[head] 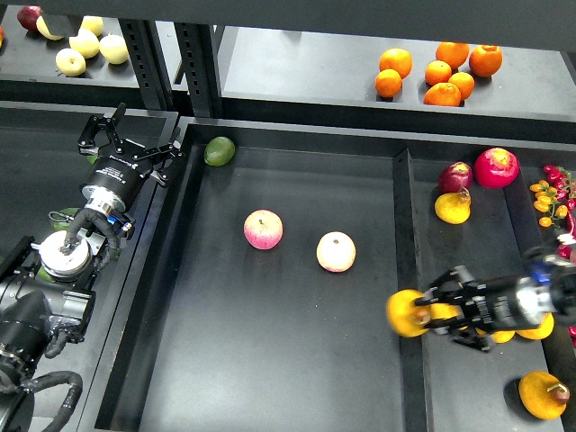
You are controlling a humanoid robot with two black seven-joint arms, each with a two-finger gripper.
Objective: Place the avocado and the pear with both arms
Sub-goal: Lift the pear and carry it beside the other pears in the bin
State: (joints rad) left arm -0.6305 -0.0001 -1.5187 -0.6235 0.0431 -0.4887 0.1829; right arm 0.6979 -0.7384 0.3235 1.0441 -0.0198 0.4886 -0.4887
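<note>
Carrying the pear [407, 312] clamped in its right gripper [427, 313], the robot should clear the divider [404, 234], while the left gripper [124, 144] gapes empty near the avocado [219, 150].

Two apples [263, 229] are lying between the claws, seven oranges [395, 62] sitting beyond, one avocado [219, 150].

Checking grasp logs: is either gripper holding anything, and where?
Right gripper holds the pear by its side, over the tray divider. Left gripper is open, empty.
</note>
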